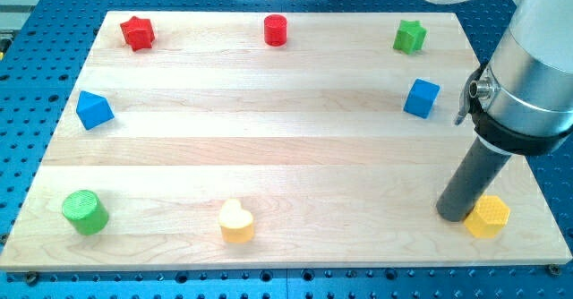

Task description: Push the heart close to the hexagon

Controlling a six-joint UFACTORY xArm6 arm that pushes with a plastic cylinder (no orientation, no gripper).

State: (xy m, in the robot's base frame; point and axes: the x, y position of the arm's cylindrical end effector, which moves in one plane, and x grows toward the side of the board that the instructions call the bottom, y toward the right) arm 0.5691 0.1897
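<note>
Tip parked by the hexagon, heart waiting far left.
My tip (454, 217), a plain rod tool with nothing to open or close, touches the yellow plastic hexagon block (489, 216); best swing behind the yellow plastic heart block (236, 220) and push steadily rightward.

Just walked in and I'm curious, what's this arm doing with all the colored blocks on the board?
The arm ends in a dark rod, and my tip sits near the view's bottom right, right beside the yellow hexagon, on its left. The yellow heart it must push toward that hexagon lies far off, bottom centre, untouched. The other blocks sit around the wooden board.
</note>
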